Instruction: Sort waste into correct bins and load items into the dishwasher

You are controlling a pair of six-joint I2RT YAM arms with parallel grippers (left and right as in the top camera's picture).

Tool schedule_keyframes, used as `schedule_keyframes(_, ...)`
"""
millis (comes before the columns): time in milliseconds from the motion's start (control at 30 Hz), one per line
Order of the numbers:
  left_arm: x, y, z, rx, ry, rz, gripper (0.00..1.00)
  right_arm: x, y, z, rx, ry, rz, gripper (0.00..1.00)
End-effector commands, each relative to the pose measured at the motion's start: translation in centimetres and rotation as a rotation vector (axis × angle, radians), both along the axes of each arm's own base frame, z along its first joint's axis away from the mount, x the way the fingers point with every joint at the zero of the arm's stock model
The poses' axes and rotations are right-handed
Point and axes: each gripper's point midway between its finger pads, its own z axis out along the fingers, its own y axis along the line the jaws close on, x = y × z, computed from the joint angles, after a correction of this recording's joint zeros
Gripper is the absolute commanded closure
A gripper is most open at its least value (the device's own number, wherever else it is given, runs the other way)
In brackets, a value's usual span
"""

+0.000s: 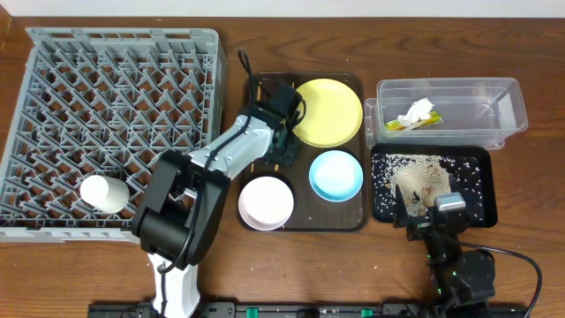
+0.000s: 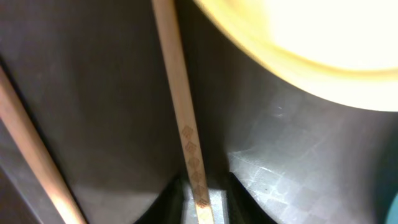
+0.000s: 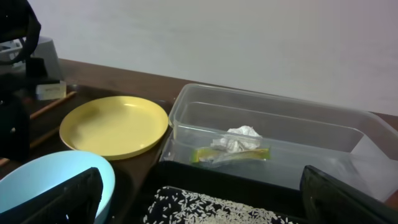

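The chopstick [image 2: 186,124] I'm working on lies flat on the dark brown serving tray [image 1: 305,216]. It runs from 12 to 6 o'clock through the left wrist view, with small diamond marks printed near its lower end. The left gripper [image 2: 205,196] is low over it, and its fingers [image 2: 165,202] stand apart on either side of the stick. A pale sliver of gap shows on the 3 o'clock side, so nothing is clamped. The second chopstick [image 2: 31,155] slants past at 8 o'clock, close by but separate. The yellow plate [image 1: 328,112] crowds in from 1 o'clock, its rim just beside the stick. In the overhead view the blue bowl [image 1: 335,174] sits at 6 o'clock of the plate on the same tray. The white bowl [image 1: 266,202] is at 8 o'clock of the blue one, and my left arm passes just beside it. The grey dish rack [image 1: 115,88] fills the table at 9 o'clock of the tray, with the white cup [image 1: 104,193] lying near its front edge. At 3 o'clock of the tray the clear tub [image 1: 508,97] holds the crumpled paper [image 1: 418,110] and the wrapper [image 1: 415,124]. The black tray [image 1: 477,177] at 6 o'clock of the tub holds the rice scraps [image 1: 422,177]. The right gripper [image 1: 433,212] sits over that tray's near edge, fingers [image 3: 62,199] spread wide and holding nothing.
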Motion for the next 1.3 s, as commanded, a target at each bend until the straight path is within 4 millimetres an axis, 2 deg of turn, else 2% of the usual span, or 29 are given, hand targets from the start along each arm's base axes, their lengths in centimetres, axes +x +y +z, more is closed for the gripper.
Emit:
schedule_keyframes(0, -0.4, 0.4, -1.4, 0.022, 0.035, -0.003, 0.92, 0.0, -0.2, -0.1, 0.012, 0.001, -0.007, 0.01)
schedule_keyframes(67, -0.1, 0.3, -0.3, 0.014, 0.020, 0.001, 0.92, 0.0, -0.2, -0.1, 0.012, 0.001, -0.007, 0.01)
schedule_keyframes(167, 0.8, 0.6, 3.0, -0.011, -0.025, 0.024, 0.92, 0.0, -0.2, -0.1, 0.012, 0.001, -0.007, 0.01)
schedule_keyframes(200, 1.7, 1.1, 5.9, -0.033, -0.071, 0.044, 0.92, 0.0, -0.2, -0.1, 0.012, 0.001, -0.007, 0.01)
schedule_keyframes(300, 2.6, 2.5, 10.5, -0.072, -0.156, 0.082, 0.92, 0.0, -0.2, -0.1, 0.012, 0.001, -0.007, 0.01)
schedule_keyframes(367, 2.7, 3.8, 12.9, -0.087, -0.203, 0.102, 0.92, 0.0, -0.2, -0.1, 0.012, 0.001, -0.007, 0.01)
schedule_keyframes(467, 2.3, 6.1, 15.2, -0.059, -0.244, 0.098, 0.92, 0.0, -0.2, -0.1, 0.012, 0.001, -0.007, 0.01)
schedule_keyframes(567, 2.0, 10.2, 15.4, 0.081, -0.249, 0.164, 0.92, 0.0, -0.2, -0.1, 0.012, 0.001, -0.007, 0.01)
schedule_keyframes(700, 1.0, 14.4, 13.4, 0.206, -0.184, 0.233, 0.92, 0.0, -0.2, -0.1, 0.012, 0.001, -0.007, 0.01)
schedule_keyframes(867, 0.3, 16.3, 11.4, 0.222, -0.121, 0.277, 0.92, 0.0, -0.2, -0.1, 0.012, 0.001, -0.007, 0.01)
schedule_keyframes(1167, 0.2, 17.1, 11.2, 0.223, -0.114, 0.305, 0.92, 0.0, -0.2, -0.1, 0.012, 0.001, -0.007, 0.01)
schedule_keyframes(1200, 0.2, 17.1, 11.2, 0.221, -0.114, 0.314, 0.89, 0.0, -0.2, -0.1, 0.012, 0.001, -0.007, 0.01)
schedule_keyframes(1233, 0.2, 17.1, 11.2, 0.218, -0.114, 0.327, 0.78, 0.0, -0.2, -0.1, 0.012, 0.001, -0.007, 0.01)
schedule_keyframes(1267, 0.2, 17.0, 11.3, 0.213, -0.117, 0.340, 0.57, 0.0, -0.2, -0.1, 0.012, 0.001, -0.007, 0.01)
